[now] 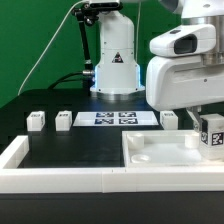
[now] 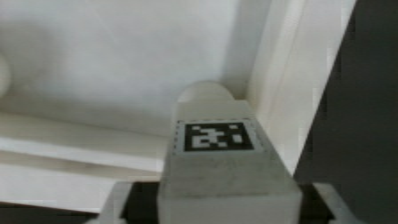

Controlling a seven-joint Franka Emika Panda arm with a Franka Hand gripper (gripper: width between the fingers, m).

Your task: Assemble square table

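The square table's top (image 1: pixel 150 152) is a white tray with a raised rim, lying at the front on the exterior view's right. My gripper (image 1: pixel 209 128) hangs over its right corner, closing on a white tagged leg (image 1: pixel 211 136). In the wrist view this leg (image 2: pixel 217 140) stands between my gripper's (image 2: pixel 228 206) fingers (image 2: pixel 132 206), its tag facing the camera, with the top's rim (image 2: pixel 285 70) beyond it. Three more legs stand on the black worktop: two (image 1: pixel 37 120) (image 1: pixel 64 119) on the left and one (image 1: pixel 168 119) just behind the top.
The marker board (image 1: pixel 118 119) lies at mid-table in front of the robot's base (image 1: pixel 113 60). A long low white wall (image 1: pixel 45 170) runs along the front and left of the worktop.
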